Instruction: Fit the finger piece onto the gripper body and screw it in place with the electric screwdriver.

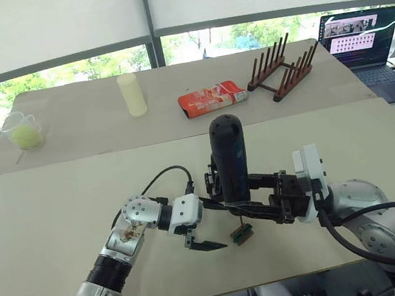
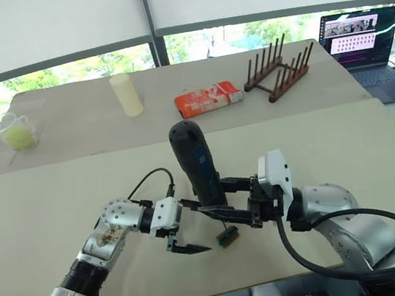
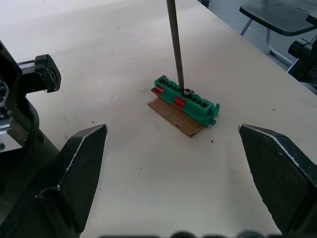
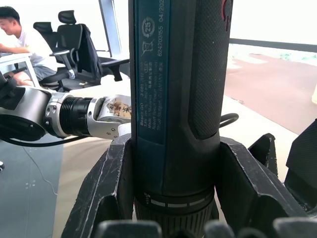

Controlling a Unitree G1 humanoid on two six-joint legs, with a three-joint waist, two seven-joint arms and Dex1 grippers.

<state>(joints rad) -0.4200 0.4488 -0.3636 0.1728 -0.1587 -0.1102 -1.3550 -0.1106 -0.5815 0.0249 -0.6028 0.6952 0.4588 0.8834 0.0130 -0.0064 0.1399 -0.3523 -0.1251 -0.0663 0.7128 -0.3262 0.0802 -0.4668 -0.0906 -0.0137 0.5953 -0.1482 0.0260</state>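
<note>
The electric screwdriver [image 1: 229,154] stands upright over the near middle of the table, and my right gripper [image 1: 228,201] is shut around its thick black barrel [image 4: 173,99]. Its thin metal bit [image 3: 174,44] comes down onto a screw in the top of a small green block [image 3: 185,96], which lies on a brown card. My left gripper [image 1: 217,227] is open just to the left of that block [image 1: 241,234], with one finger [image 3: 81,163] on each side of it and apart from it. No separate finger piece or gripper body is in view.
At the far side of the table stand a pale yellow cup [image 1: 131,94], a red packet [image 1: 212,98], a wooden rack [image 1: 283,66] and a clear jug [image 1: 25,130] holding a green ball. A laptop [image 1: 360,38] is far right. A person [image 4: 20,34] sits beyond the table.
</note>
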